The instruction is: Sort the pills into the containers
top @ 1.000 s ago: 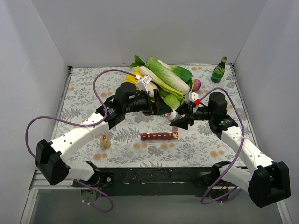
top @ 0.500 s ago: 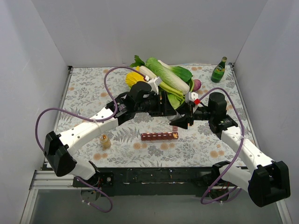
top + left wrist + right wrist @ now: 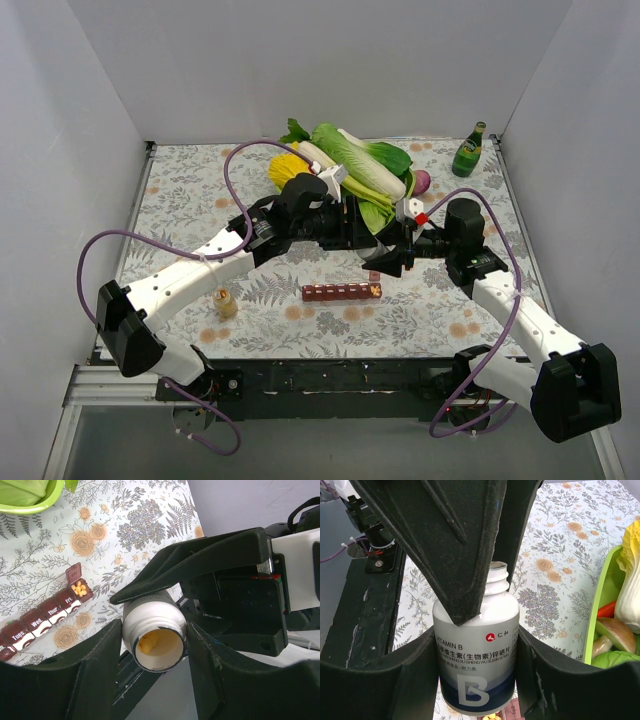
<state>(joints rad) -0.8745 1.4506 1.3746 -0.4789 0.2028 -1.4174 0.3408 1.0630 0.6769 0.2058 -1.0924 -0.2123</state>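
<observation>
A white "Vitamin B" bottle [image 3: 476, 655] hangs uncapped in the air, with yellow pills [image 3: 148, 643] inside its mouth. My right gripper [image 3: 476, 645] is shut on the bottle's body. My left gripper [image 3: 154, 630] is shut on the bottle's shoulder by the neck, one finger touching each side. In the top view both grippers, left [image 3: 366, 240] and right [image 3: 386, 256], meet just behind the dark red pill organiser [image 3: 342, 292]. The organiser's end compartment stands open with pills [image 3: 78, 588] in it. The other lids [image 3: 30, 625] are shut.
A green tray [image 3: 398, 192] of vegetables stands behind the grippers, and its rim shows in the right wrist view [image 3: 598, 600]. A green glass bottle [image 3: 467, 150] is at the back right. A small tan bottle [image 3: 227, 302] stands front left. White walls enclose the table.
From one second ago, my left arm swung right and forward until its fingers closed in round the bottle's neck. In the last half second it barely moved. The right arm stayed still.
</observation>
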